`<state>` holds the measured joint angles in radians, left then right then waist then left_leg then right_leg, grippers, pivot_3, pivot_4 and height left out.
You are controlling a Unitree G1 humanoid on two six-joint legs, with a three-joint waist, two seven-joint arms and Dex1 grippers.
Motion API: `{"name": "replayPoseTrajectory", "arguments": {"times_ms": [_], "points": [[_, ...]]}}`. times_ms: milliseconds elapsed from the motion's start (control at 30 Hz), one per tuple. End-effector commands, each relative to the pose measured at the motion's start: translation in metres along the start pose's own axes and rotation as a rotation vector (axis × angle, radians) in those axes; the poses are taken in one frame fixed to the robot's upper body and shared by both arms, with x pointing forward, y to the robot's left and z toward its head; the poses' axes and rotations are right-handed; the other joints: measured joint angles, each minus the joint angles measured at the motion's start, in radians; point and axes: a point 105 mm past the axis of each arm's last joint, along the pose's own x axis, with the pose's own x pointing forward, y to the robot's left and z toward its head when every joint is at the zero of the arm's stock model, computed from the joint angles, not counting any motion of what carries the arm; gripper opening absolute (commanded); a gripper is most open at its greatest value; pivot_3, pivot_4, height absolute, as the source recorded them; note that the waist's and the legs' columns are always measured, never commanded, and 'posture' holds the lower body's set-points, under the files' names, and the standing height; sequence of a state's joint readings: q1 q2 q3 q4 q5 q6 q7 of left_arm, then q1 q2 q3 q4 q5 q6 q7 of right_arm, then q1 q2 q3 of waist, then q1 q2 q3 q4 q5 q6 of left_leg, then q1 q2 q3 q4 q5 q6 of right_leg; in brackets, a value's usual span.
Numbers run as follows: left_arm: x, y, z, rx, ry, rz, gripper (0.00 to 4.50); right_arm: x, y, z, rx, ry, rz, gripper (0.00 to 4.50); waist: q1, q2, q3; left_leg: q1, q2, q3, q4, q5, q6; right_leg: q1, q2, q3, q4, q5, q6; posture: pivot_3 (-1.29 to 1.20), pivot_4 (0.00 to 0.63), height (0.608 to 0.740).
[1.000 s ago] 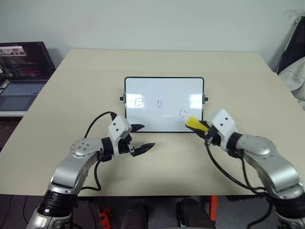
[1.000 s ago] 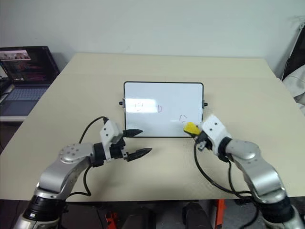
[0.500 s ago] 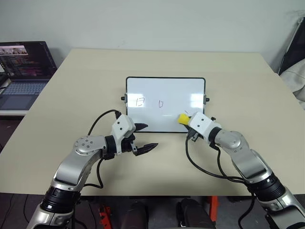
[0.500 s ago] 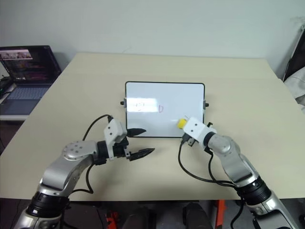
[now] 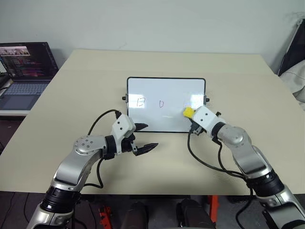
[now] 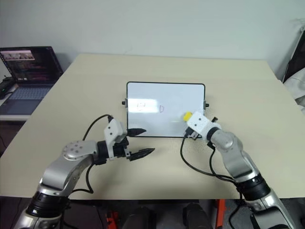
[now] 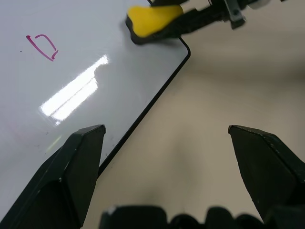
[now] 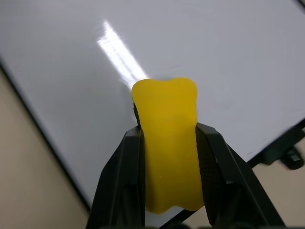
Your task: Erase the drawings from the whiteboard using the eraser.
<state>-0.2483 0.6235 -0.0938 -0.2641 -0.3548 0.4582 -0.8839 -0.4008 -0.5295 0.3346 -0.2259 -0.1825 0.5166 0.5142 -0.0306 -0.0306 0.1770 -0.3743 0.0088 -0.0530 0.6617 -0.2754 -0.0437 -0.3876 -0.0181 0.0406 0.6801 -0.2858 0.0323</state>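
Observation:
The whiteboard [image 5: 167,89] stands at the middle of the beige table. On its left half are the drawings: a small dark square [image 5: 140,101] and a small D-like mark [image 5: 161,103], which looks reddish in the left wrist view [image 7: 42,46]. The yellow eraser [image 5: 188,112] rests on the board's right part near the lower edge. My right gripper [image 8: 169,138] is shut on it, one finger on each side. My left gripper [image 5: 149,136] hovers open just in front of the board's lower left corner, with nothing between its fingers.
An open laptop [image 5: 24,67] sits on a lower surface off the table's left side. A dark and white object [image 5: 294,67] stands past the right edge. Cables loop from both wrists over the table [image 5: 167,162] in front of the board.
My right gripper carried the eraser from the board's lower right edge onto its right part. The scribble seen there a second ago no longer shows. The left gripper kept still.

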Motion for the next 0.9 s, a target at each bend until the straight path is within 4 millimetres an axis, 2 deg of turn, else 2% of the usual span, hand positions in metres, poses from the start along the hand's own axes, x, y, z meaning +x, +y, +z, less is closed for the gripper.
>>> {"name": "replayPoseTrajectory", "arguments": {"times_ms": [33,133,200,333,400,433,600,700,900], "points": [[0.0,-0.002,0.012,0.031,-0.035,-0.007,4.5,0.002,-0.002,-0.013,0.011,0.065,-0.019,1.11,-0.005,0.0,0.0,0.0,0.001,0.001,0.0,0.0,0.0,0.0,0.0,0.0,0.0,0.0,0.0,0.0,0.15,0.74],[0.0,-0.002,0.012,0.028,-0.036,-0.008,4.5,0.005,-0.034,-0.003,-0.006,0.037,-0.186,1.11,-0.007,0.0,0.0,0.002,0.002,0.002,0.0,0.0,0.0,0.0,0.001,0.0,0.001,0.0,0.0,0.0,0.15,0.74],[0.0,-0.002,0.011,0.026,-0.035,-0.008,4.5,0.006,-0.039,-0.002,-0.009,0.037,-0.207,1.11,-0.005,0.0,0.0,0.003,0.002,0.003,0.0,0.001,0.001,0.0,0.001,0.0,0.001,0.002,0.0,0.0,0.15,0.74],[0.0,-0.003,0.01,0.019,-0.036,-0.005,4.5,0.007,-0.02,-0.004,0.001,0.04,-0.095,1.11,-0.001,0.0,0.0,0.003,0.001,0.003,0.0,0.002,0.001,0.001,0.002,0.0,0.0,0.002,0.0,0.0,0.15,0.74],[-0.002,-0.001,0.009,0.004,-0.04,0.015,4.5,0.005,0.002,-0.001,-0.003,0.026,0.024,1.11,-0.002,0.0,0.0,0.003,0.001,0.003,0.0,0.002,0.001,0.001,0.002,0.0,0.0,0.002,0.0,0.0,0.15,0.74],[-0.003,0.001,0.009,-0.002,-0.046,0.038,4.5,0.005,0.005,0.002,0.0,0.012,0.027,1.11,-0.002,0.0,0.0,0.003,0.001,0.003,0.0,0.001,0.001,0.001,0.002,0.0,-0.001,0.002,0.0,0.0,0.15,0.74],[-0.02,0.034,0.012,-0.064,-0.101,0.255,4.5,-0.004,-0.008,0.021,0.117,-0.093,-0.054,1.11,-0.006,0.0,0.0,0.001,0.002,0.003,-0.001,0.001,0.001,-0.001,0.0,0.0,0.0,0.002,0.0,0.0,0.15,0.74],[-0.036,0.036,0.006,-0.076,-0.075,0.288,4.5,-0.02,0.002,0.04,0.205,-0.188,0.047,1.11,-0.004,0.001,0.001,-0.001,0.002,0.0,-0.001,0.001,0.001,-0.002,0.0,0.0,-0.001,0.002,0.0,0.0,0.15,0.74],[-0.049,0.033,-0.001,-0.083,-0.035,0.316,4.5,-0.032,0.012,0.047,0.223,-0.182,0.164,1.11,0.0,0.002,0.001,-0.005,0.001,-0.002,-0.001,0.0,0.0,-0.003,-0.001,-0.002,-0.005,0.002,0.0,0.0,0.15,0.74]]}}
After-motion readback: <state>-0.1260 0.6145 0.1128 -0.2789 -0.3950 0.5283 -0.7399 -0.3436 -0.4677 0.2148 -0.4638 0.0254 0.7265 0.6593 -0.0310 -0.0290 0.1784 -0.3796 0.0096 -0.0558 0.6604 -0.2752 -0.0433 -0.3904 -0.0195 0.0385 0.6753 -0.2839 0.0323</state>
